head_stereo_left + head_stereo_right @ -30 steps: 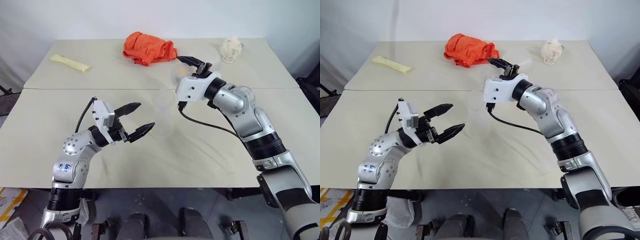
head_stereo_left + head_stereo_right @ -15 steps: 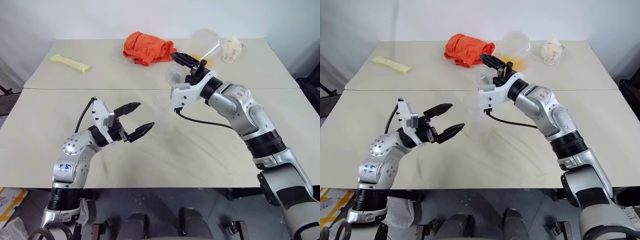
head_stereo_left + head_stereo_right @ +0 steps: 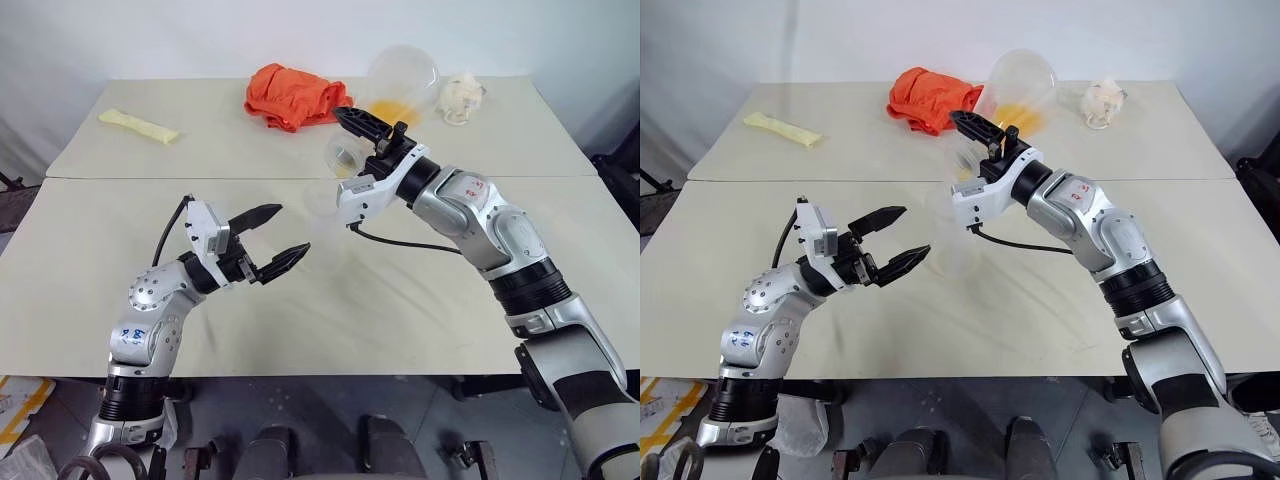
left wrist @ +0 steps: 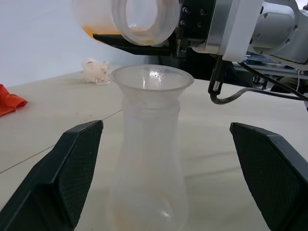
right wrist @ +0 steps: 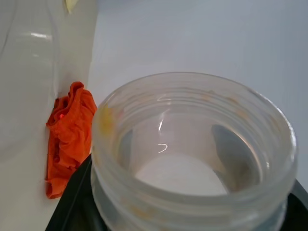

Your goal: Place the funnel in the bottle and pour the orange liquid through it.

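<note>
Head view: right gripper [image 3: 372, 130] clamps the neck of a tipped clear flask [image 3: 398, 82], orange liquid [image 3: 393, 109] pooled in its round base.

Left wrist: funnel [image 4: 151, 77] seated in clear bottle [image 4: 150, 163]; left gripper [image 3: 271, 239] spread wide, bottle between fingers, untouched.

Right wrist: flask mouth, orange cloth [image 5: 67, 137] behind.

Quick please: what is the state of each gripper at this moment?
Left gripper: open, holding nothing, beside the bottle.
Right gripper: shut on the round-based flask, tipped over the funnel.
</note>
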